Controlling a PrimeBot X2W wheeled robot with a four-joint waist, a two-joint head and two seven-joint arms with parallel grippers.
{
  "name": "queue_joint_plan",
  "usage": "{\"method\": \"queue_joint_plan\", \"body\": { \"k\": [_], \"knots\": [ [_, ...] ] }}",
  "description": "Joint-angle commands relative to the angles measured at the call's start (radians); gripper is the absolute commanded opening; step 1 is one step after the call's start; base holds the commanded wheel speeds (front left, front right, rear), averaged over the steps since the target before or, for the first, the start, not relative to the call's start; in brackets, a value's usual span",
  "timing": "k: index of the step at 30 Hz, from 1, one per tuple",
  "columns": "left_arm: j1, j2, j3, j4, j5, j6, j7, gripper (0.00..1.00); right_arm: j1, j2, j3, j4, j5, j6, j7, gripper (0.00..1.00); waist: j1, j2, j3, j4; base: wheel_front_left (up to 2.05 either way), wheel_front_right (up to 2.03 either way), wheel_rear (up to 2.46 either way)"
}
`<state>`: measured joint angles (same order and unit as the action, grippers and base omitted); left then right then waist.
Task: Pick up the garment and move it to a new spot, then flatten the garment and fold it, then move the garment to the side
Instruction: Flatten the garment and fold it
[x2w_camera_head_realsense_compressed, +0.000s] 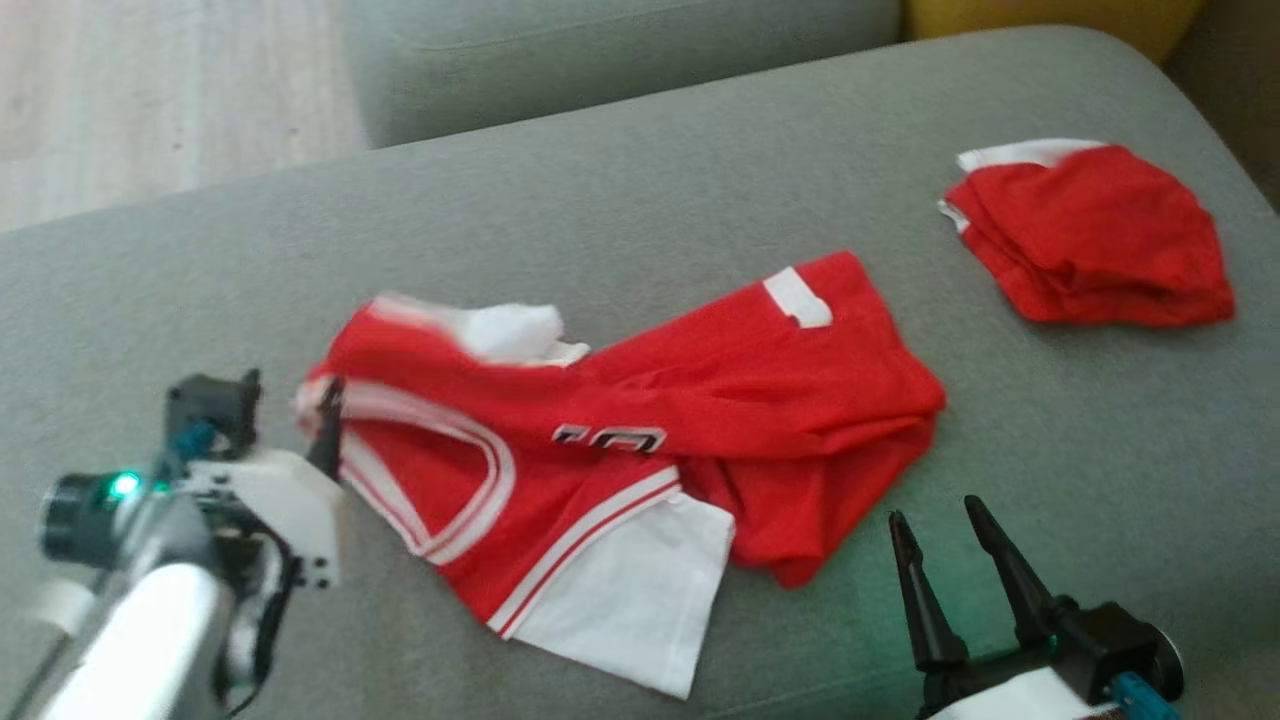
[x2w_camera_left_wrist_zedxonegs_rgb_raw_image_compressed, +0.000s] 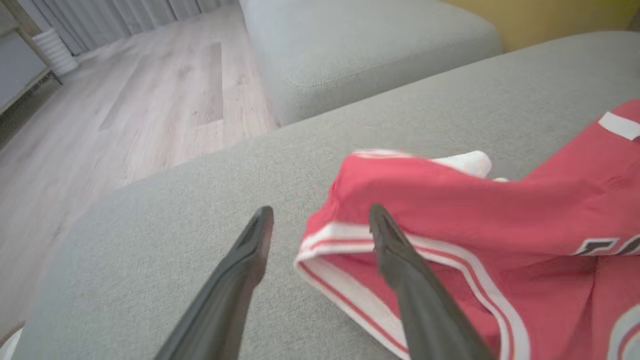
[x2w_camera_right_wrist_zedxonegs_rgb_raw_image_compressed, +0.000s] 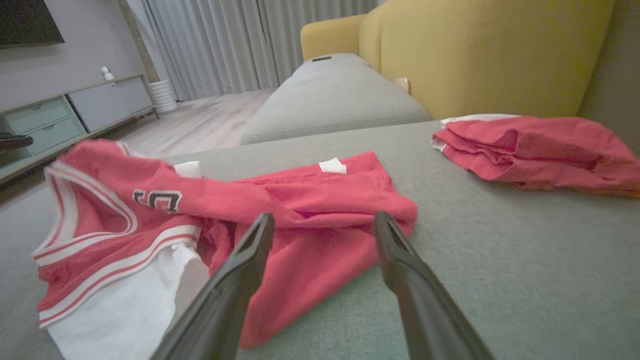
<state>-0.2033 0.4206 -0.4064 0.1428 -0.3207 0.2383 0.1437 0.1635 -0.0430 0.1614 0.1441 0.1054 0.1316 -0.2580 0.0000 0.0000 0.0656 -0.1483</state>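
I'm holding the left pincer (x2w_camera_left_wrist_zedxonegs_rgb_raw_image_compressed: 320, 212) with its fingers spread wide and gripping nothing. One finger is sitting over the striped trim (x2w_camera_left_wrist_zedxonegs_rgb_raw_image_compressed: 332, 232) of the garment (x2w_camera_head_realsense_compressed: 620, 430), the other over the bare sofa cushion (x2w_camera_head_realsense_compressed: 640, 180) just beside that edge. The garment, a red and white jersey, is lying rumpled and half doubled over itself, stretching away from this pincer towards the right pincer (x2w_camera_head_realsense_compressed: 932, 510). That one is also gaping open and empty, hovering just short of the bunched red cloth ahead of its tips.

I'm judging this as the pick-up, so I'm thinking about the bite. I want the left fingers straddling the trimmed edge squarely, sinking until the cushion gives a little, then closing on as few layers as I can. The right pincer should be reaching in for the near fold, so both lift together and the cloth hangs open. A second red garment (x2w_camera_head_realsense_compressed: 1090, 240), folded, is lying well beyond the right pincer's outer finger; I'm steering clear of it.
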Motion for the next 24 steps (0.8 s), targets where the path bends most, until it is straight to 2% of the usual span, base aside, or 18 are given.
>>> {"method": "queue_joint_plan", "body": {
  "k": [1,2,5,7,9,13,15,18,24],
  "knots": [
    [-0.001,0.067,0.059,-0.073,-0.014,0.018,0.069,1.00,-0.045,-0.007,0.023,-0.031,0.001,-0.001,-0.004,1.00,0.0000,0.0000,0.011,-0.015,0.00,0.00,0.00],
    [-0.001,0.067,0.059,-0.073,-0.014,0.018,0.069,1.00,-0.045,-0.007,0.023,-0.031,0.001,-0.001,-0.004,1.00,0.0000,0.0000,0.011,-0.015,0.00,0.00,0.00],
    [0.092,0.116,0.099,-0.172,-0.063,0.040,0.163,1.00,-0.043,-0.007,0.017,-0.034,0.009,-0.001,-0.004,1.00,0.0000,0.0000,0.022,-0.021,0.00,0.00,0.00],
    [0.153,0.142,0.130,-0.221,-0.070,0.065,0.160,1.00,-0.042,-0.007,0.013,-0.036,0.014,-0.001,-0.004,1.00,0.0000,0.0000,0.027,-0.020,0.00,0.00,0.00],
    [0.194,0.139,0.151,-0.278,-0.074,0.081,0.109,1.00,-0.040,-0.007,0.003,-0.038,0.018,-0.001,-0.004,1.00,0.0000,0.0000,0.029,-0.009,0.00,0.00,0.00],
    [0.201,0.115,0.138,-0.320,-0.048,0.063,-0.026,1.00,-0.044,-0.007,0.003,-0.038,0.021,-0.001,-0.004,1.00,0.0000,0.0000,0.031,0.029,0.00,0.00,0.00],
    [0.158,0.104,0.102,-0.302,-0.020,0.041,-0.055,1.00,-0.051,-0.007,0.013,-0.035,0.018,-0.001,-0.004,1.00,0.0000,0.0000,0.036,0.043,0.00,0.00,0.00],
    [0.035,0.079,0.018,-0.243,0.037,-0.015,-0.058,1.00,-0.070,-0.007,0.020,-0.033,0.014,-0.001,-0.004,1.00,0.0000,0.0000,0.055,0.056,0.00,0.00,0.00],
    [-0.277,-0.036,-0.132,0.006,0.133,-0.132,-0.066,1.00,-0.106,-0.008,0.035,-0.031,-0.001,-0.001,-0.004,1.00,0.0000,0.0000,0.116,0.049,0.00,0.00,0.00]
  ]
}}
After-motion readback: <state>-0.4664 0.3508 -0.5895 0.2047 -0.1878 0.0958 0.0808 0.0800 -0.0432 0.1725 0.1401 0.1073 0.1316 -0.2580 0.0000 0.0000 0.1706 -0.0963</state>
